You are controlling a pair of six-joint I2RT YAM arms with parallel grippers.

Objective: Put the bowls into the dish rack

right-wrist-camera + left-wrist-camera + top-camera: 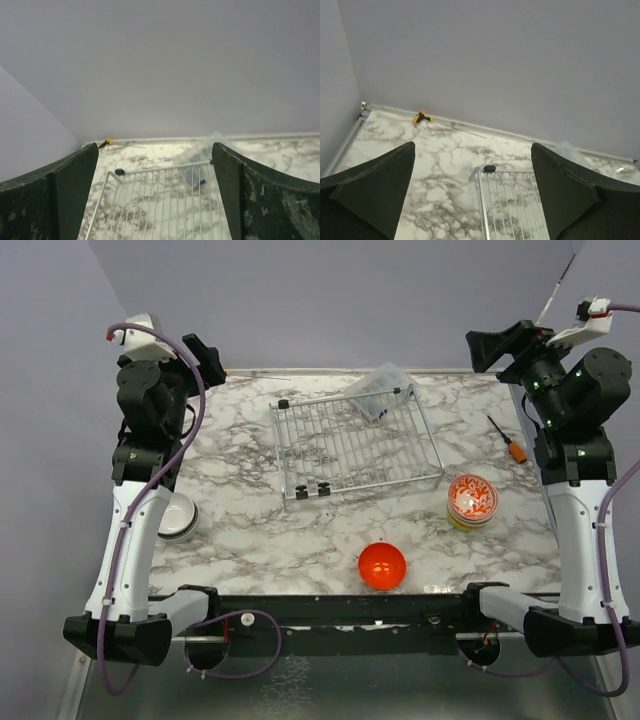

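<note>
The silver wire dish rack (355,445) lies flat in the middle of the marble table and holds no bowls. It also shows in the left wrist view (507,205) and the right wrist view (165,200). An orange bowl (382,565) sits near the front edge. A red-patterned white bowl (472,498) tops a stack at the right, with a lime-yellow rim under it. A white bowl (179,517) sits at the left, partly behind the left arm. My left gripper (205,358) (472,165) and right gripper (495,346) (155,160) are raised at the back corners, both open and empty.
A clear plastic bag (383,390) lies on the rack's far right corner and shows in the right wrist view (202,155). An orange-handled screwdriver (509,441) lies at the right. A small yellow object (421,118) sits by the back wall.
</note>
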